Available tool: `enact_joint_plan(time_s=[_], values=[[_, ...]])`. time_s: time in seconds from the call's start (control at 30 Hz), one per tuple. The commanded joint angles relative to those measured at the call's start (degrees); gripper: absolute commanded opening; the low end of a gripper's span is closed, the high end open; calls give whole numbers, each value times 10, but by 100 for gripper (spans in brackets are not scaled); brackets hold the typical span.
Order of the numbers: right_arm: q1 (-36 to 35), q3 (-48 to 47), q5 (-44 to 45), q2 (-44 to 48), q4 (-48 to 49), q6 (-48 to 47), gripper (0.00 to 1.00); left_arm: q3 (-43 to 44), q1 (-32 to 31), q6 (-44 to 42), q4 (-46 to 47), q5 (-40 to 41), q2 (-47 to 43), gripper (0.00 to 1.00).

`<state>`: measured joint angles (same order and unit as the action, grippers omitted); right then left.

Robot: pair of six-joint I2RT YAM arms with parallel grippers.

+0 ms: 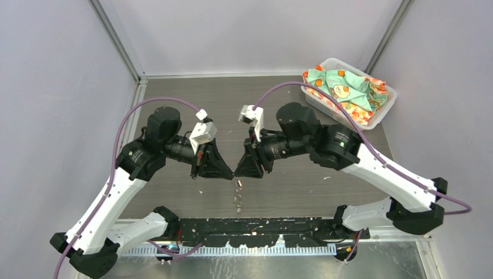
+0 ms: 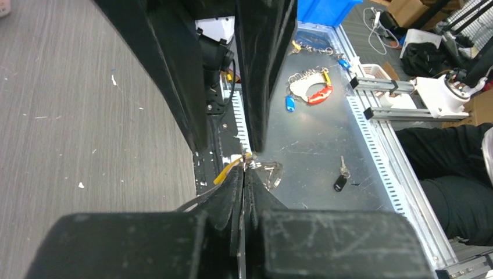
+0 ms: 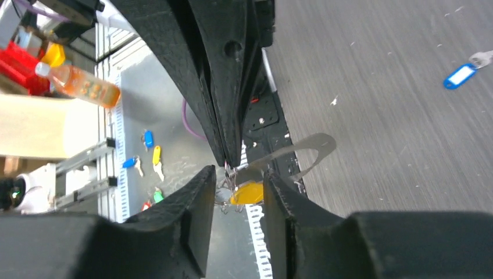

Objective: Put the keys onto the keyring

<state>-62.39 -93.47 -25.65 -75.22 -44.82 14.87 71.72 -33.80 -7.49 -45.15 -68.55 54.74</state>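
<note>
Your left fingers (image 2: 245, 172) are clenched tip to tip against the right fingers (image 3: 239, 175), which are released with a gap. Each arm's black fingers block much of the other wrist camera's view. Your left fingers pinch the top of the keyring (image 1: 237, 195), a grey floppy chain-like metal loop hanging above the dark wood-grain surface (image 1: 302, 180). The small key with the yellow-orange plastic head (image 3: 247, 193) sits between your right fingers. The blue-headed key (image 3: 459, 75) lies well apart on the surface. At the far right corner, a white plastic basket (image 1: 390, 99) holds crumpled green and orange patterned cloth (image 1: 343, 87). On the metal shelf beyond the near edge lie a bunch of coloured key tags (image 2: 311, 90), a black-headed key (image 2: 340, 180) and an orange bottle (image 3: 78, 81).
</note>
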Motion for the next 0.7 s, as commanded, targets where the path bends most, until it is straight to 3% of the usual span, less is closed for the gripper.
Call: enact_joint_plan(time_s=[0.0, 0.17, 0.43, 0.67], values=[[11, 63, 65, 104, 104, 33, 43, -41, -4, 123, 165, -3, -40, 0], [14, 155, 66, 175, 183, 79, 47, -68, -4, 223, 301, 12, -60, 0], [14, 233, 49, 211, 270, 124, 47, -56, -4, 236, 328, 8, -59, 0], [14, 247, 36, 205, 309, 142, 44, -53, -3, 232, 323, 7, -60, 0]])
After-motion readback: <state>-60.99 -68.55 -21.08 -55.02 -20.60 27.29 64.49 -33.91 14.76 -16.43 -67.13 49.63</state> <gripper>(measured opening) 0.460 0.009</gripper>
